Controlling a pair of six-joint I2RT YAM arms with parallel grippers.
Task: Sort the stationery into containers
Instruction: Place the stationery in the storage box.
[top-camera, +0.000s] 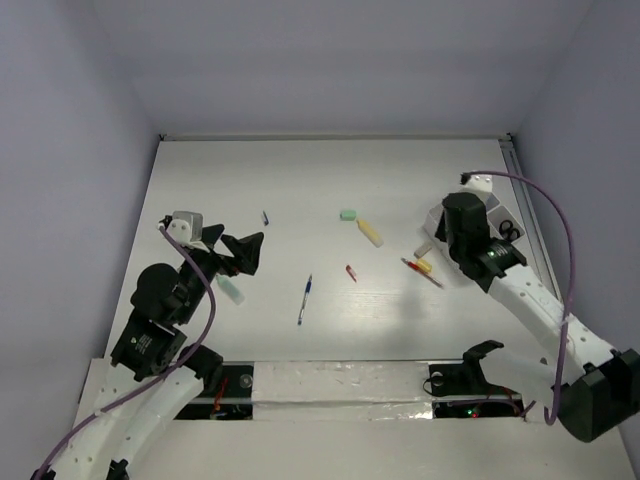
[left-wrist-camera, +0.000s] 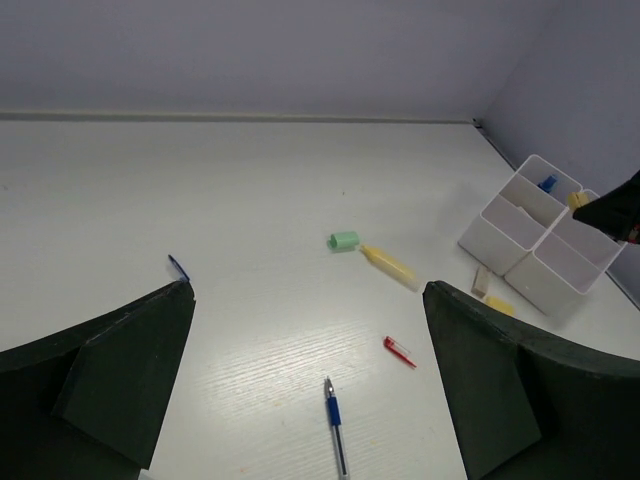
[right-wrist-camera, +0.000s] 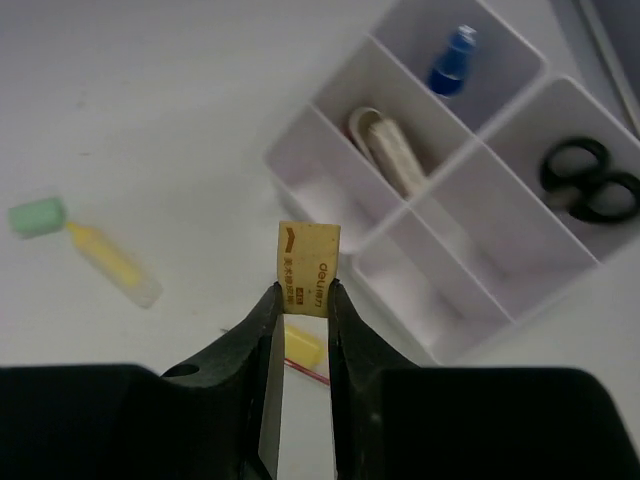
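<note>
My right gripper (right-wrist-camera: 303, 297) is shut on a tan printed eraser (right-wrist-camera: 308, 262), held just above the near corner of the white tray (right-wrist-camera: 440, 182). The tray holds black scissors (right-wrist-camera: 592, 180), a blue item (right-wrist-camera: 452, 62) and a pale curved piece (right-wrist-camera: 390, 150). On the table lie a pale yellow marker (top-camera: 370, 232) beside a mint green piece (top-camera: 347, 214), a blue-white pen (top-camera: 304, 298), a tiny red bit (top-camera: 351, 272), a red pencil (top-camera: 428, 275) and a yellow bit (top-camera: 423, 265). My left gripper (left-wrist-camera: 308, 290) stands open at the left, holding nothing.
A pale eraser (left-wrist-camera: 481, 281) lies against the tray's (left-wrist-camera: 540, 240) near side. A small blue bit (top-camera: 265, 217) lies behind the left gripper, and a mint marker (top-camera: 231, 290) sits by the left arm. Grey walls enclose the table on three sides.
</note>
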